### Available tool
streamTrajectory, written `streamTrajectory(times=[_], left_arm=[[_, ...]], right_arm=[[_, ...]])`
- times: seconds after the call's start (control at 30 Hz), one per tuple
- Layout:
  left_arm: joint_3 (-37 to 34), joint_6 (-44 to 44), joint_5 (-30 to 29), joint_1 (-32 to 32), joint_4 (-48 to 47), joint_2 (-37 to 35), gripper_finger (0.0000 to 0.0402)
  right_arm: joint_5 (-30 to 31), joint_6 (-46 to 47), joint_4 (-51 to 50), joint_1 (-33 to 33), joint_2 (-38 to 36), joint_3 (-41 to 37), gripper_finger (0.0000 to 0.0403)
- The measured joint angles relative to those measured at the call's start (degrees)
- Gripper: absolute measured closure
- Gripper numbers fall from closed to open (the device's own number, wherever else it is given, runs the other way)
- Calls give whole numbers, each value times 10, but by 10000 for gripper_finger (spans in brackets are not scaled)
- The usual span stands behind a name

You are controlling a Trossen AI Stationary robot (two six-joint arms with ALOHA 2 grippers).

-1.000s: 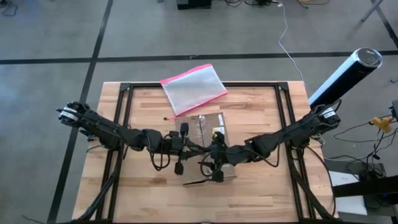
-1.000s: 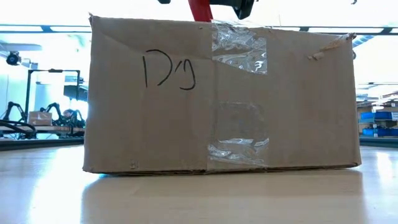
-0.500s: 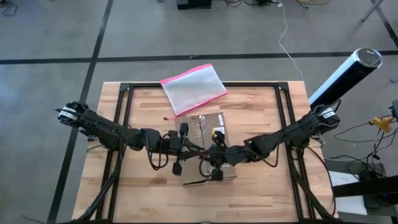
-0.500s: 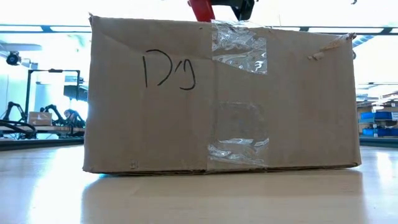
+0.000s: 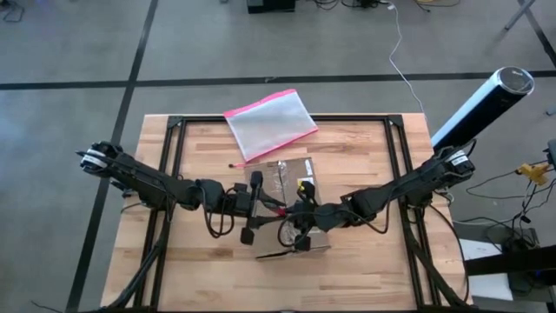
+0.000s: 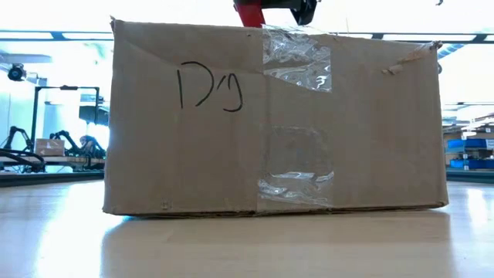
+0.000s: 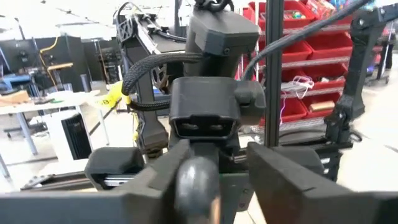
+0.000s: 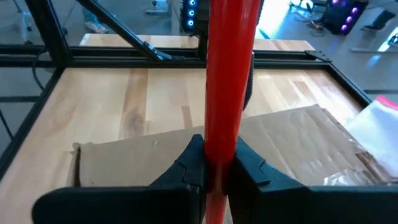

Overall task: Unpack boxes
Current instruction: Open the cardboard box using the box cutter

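The brown cardboard box (image 5: 291, 174) rests on its bottom in the middle of the table, taped seam up. It fills the low view (image 6: 270, 116). Both grippers hover over its top. My right gripper (image 5: 301, 224) is shut on a long red tool (image 8: 227, 74), which points across the box toward my left gripper (image 5: 253, 207). In the low view the tool (image 6: 248, 11) shows just above the box's top edge. My left gripper (image 7: 208, 180) is open, with a dark round end (image 7: 196, 183) between its fingers. My right gripper pinches the red tool's shaft (image 8: 217, 134) between its two fingers. The fingers lie across the shaft. The tool runs on past them, steeply upward, above the box top (image 8: 298, 143). Whether my left gripper touches the round end between its fingers, I cannot tell.
A translucent zip pouch with pink edges (image 5: 271, 123) lies at the table's far edge, partly over it. Black frame rails (image 5: 174, 156) run along the table's left, right and far sides. Bare wood lies left and right of the box.
In the low view, the dark gripper parts above the box's top edge have risen a little, partly out of the picture. The box has stayed where it was.
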Motion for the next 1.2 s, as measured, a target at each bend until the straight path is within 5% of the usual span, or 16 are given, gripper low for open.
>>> streamTrajectory(times=[0.37, 0.57, 0.83, 1.2], left_arm=[[0, 28, -1, -1, -159, -99, 151], [-3, 12, -2, -23, -259, -123, 162], [-6, -10, -1, -81, -352, -63, 184], [0, 6, -1, -115, -450, 11, 181]], right_arm=[[63, 101, -46, 48, -1, 0, 384], [132, 157, -52, 87, 2, -1, 384], [235, 200, -50, 145, 5, -2, 384], [253, 277, -34, 149, 50, -2, 384]])
